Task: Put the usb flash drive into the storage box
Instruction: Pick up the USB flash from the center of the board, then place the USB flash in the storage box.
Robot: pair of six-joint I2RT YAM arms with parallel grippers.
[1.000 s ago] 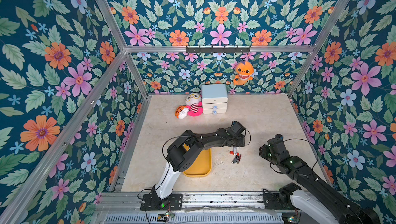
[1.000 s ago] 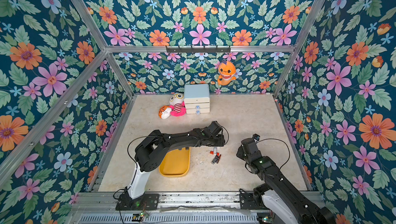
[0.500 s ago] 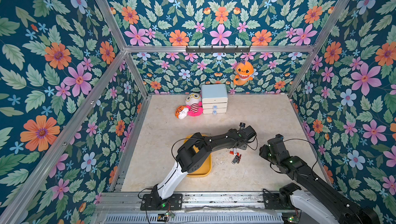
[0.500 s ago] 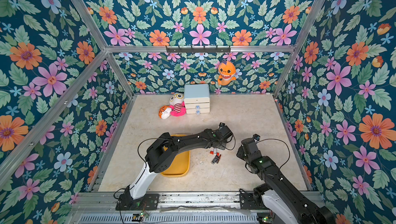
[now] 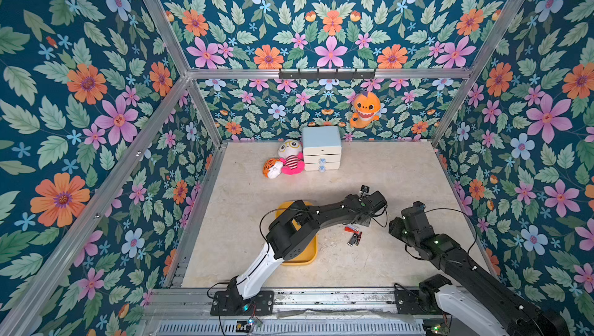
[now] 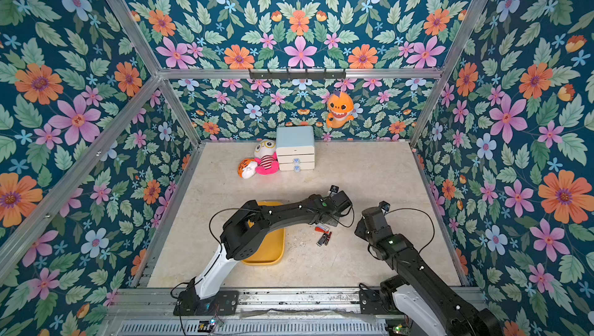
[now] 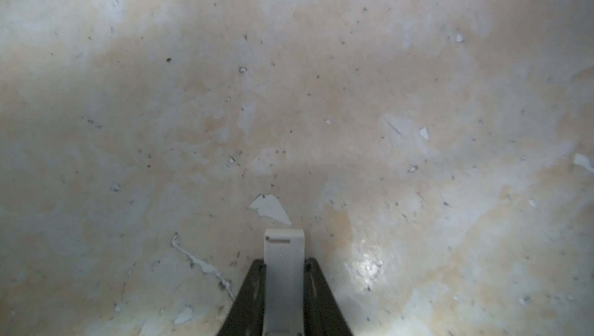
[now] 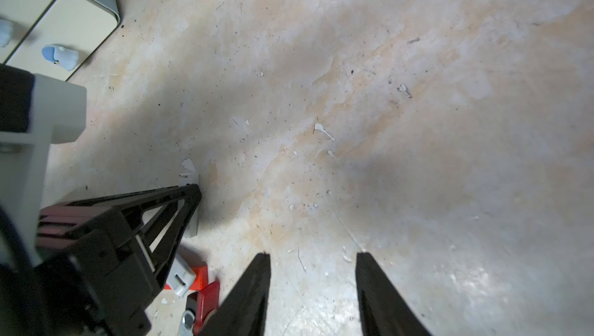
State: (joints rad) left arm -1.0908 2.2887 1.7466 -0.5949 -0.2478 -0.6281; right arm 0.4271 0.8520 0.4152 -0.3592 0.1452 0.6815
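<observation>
In the left wrist view my left gripper [image 7: 284,263] is shut on a white usb flash drive [image 7: 284,250], whose end sticks out past the fingertips just above the table. The right wrist view shows that same white usb flash drive [image 8: 189,179] clamped in the left gripper [image 8: 192,191]. The yellow storage box [image 5: 309,254] lies under the left arm's elbow in both top views, its rim [image 6: 279,247] showing to the left of the held drive. My right gripper [image 8: 313,255] hangs open over bare table, holding nothing.
Loose drives lie between the arms: a red-and-white one [image 5: 352,229] and dark ones [image 5: 354,240]. At the back stand a white drawer cabinet [image 5: 321,149], plush toys [image 5: 291,159] and an orange plush [image 5: 365,109] on the wall.
The left arm reached further right, past the pile of drives, and its jaws closed on the white drive. The right arm has not moved.
</observation>
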